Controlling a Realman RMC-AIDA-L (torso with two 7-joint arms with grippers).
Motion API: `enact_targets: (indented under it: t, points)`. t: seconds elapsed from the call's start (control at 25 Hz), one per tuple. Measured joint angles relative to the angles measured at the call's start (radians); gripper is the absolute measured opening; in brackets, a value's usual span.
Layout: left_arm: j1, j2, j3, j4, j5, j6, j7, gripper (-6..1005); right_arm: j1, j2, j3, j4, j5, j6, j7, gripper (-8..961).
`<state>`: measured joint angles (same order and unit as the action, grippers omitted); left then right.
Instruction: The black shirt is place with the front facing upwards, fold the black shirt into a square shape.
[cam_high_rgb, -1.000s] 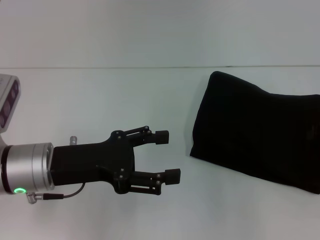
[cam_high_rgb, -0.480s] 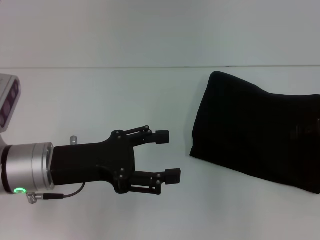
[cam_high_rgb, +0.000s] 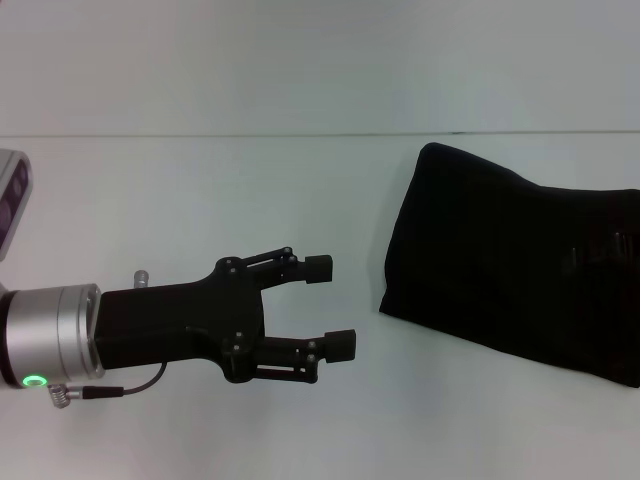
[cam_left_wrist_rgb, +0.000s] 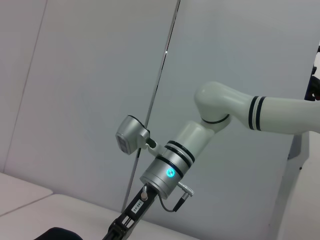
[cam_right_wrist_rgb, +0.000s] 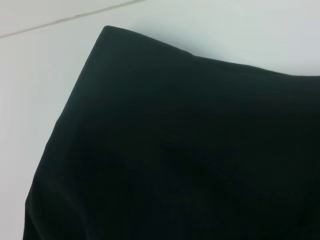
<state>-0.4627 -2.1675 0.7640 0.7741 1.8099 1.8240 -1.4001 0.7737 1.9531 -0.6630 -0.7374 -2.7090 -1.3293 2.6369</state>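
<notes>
- Already the black shirt (cam_high_rgb: 515, 270) looks folded into a neat, blocky shape, with only plain black cloth showing on top.
- It lies flat on the white tabletop (cam_high_rgb: 250, 200), and its far side runs off the edge of my head view, so I cannot see the whole thing.
- I think the folding is mostly done or fully done, but I cannot check that all four sides are even.
- My left hand (cam_high_rgb: 330, 306) is beside the shirt, on its left, with bare tabletop between them.
- That hand points sideways at the shirt, its two fingers are spread wide apart, and it holds nothing.
- My left arm sticks out level over the tabletop, and a green light glows on its silver wrist ring (cam_high_rgb: 55, 335).
- From my left wrist view I see my right arm (cam_left_wrist_rgb: 220, 112) bending down toward the shirt from above.
- My right wrist view is filled with the shirt, so that arm hangs close over it.
- I cannot tell if my right hand is open or closed.
</notes>
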Motion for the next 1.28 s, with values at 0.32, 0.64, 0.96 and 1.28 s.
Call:
enact_targets:
  t: [0.32,0.64,0.96,1.28]
  points:
    - [0.001,0.000,-0.001,0.000,-0.005,0.000,-0.003,949,0.007,0.002,-0.011,0.012,0.000,0.008,-0.010,897]
    - [0.001,0.000,-0.003,0.001,-0.008,0.008,-0.004,949,0.026,0.010,-0.037,0.029,0.000,0.011,-0.036,897]
    - [0.001,0.002,-0.028,0.001,-0.011,0.020,-0.006,949,0.001,-0.006,-0.009,0.024,0.000,0.007,-0.023,897]
    - [0.001,0.002,-0.029,0.001,-0.026,0.024,-0.007,948,-0.056,-0.031,0.071,0.001,0.055,-0.038,-0.045,897]
